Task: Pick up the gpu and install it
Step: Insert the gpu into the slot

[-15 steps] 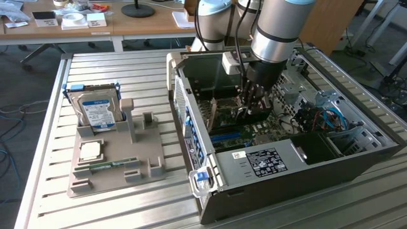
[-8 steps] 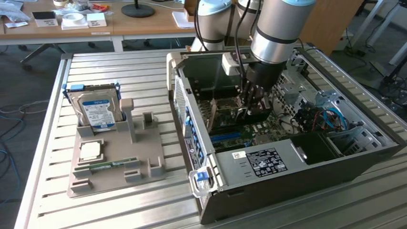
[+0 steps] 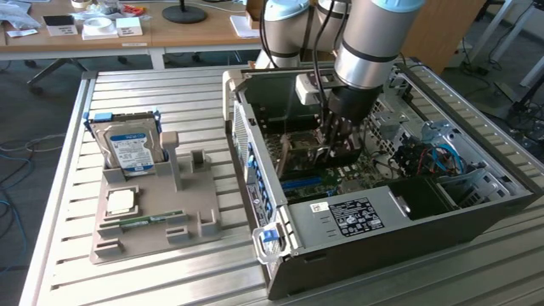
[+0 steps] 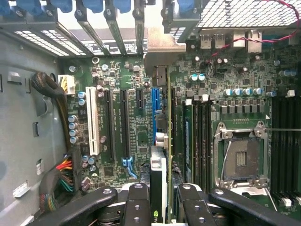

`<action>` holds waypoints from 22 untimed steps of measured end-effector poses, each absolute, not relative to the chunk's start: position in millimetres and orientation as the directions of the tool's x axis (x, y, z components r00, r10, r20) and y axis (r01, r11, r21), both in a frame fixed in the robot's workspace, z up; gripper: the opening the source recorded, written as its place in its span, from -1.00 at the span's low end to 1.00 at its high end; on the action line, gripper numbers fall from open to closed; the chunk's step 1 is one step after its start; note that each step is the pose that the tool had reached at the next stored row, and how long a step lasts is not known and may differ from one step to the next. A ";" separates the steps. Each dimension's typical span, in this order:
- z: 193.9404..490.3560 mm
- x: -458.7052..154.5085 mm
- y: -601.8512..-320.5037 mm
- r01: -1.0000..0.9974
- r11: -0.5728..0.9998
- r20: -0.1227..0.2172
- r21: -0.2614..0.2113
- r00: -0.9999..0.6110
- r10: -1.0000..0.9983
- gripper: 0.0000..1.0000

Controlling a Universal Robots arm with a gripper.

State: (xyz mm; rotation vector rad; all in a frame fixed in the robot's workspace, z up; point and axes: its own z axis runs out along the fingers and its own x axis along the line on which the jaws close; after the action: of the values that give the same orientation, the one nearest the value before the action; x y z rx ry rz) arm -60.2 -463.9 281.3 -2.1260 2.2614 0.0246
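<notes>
My gripper [image 3: 338,141] reaches down into the open computer case [image 3: 374,220], over the motherboard [image 4: 127,84]. It is shut on the gpu [image 3: 307,156], a dark card held on edge between the two black fingers [image 4: 136,202]. In the wrist view the gpu [image 4: 160,165] runs edge-on away from my gripper [image 4: 162,193], next to the blue expansion slot [image 4: 155,117] and in line with it. Its silver end bracket [image 4: 162,47] points toward the case's rear slot openings. Whether the card's edge touches a slot I cannot tell.
A grey parts tray [image 3: 200,226] at the exterior view's left holds a hard drive [image 3: 129,150], a processor chip [image 3: 121,201] and a green memory stick [image 3: 149,220]. Inside the case are an empty processor socket [image 4: 242,157], cable bundles [image 4: 56,94] and a silver-grey power supply [image 3: 361,217].
</notes>
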 end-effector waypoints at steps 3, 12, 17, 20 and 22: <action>281.1 -62.8 -464.5 -0.998 0.061 -0.038 -0.014 -0.061 -0.997 -0.46; 278.8 -66.6 -465.3 -0.998 0.060 -0.038 -0.014 -0.060 -0.997 -0.46; 278.6 -66.7 -465.2 -0.998 0.061 -0.038 -0.014 -0.060 -0.997 -0.46; 276.4 -66.7 -465.2 -0.998 0.061 -0.038 -0.014 -0.060 -0.997 -0.46; 275.0 -66.7 -465.2 -0.998 0.061 -0.038 -0.014 -0.060 -0.997 -0.46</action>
State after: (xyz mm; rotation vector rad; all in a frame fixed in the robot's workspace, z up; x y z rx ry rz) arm -66.7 -465.2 275.0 -2.1275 2.2600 0.0245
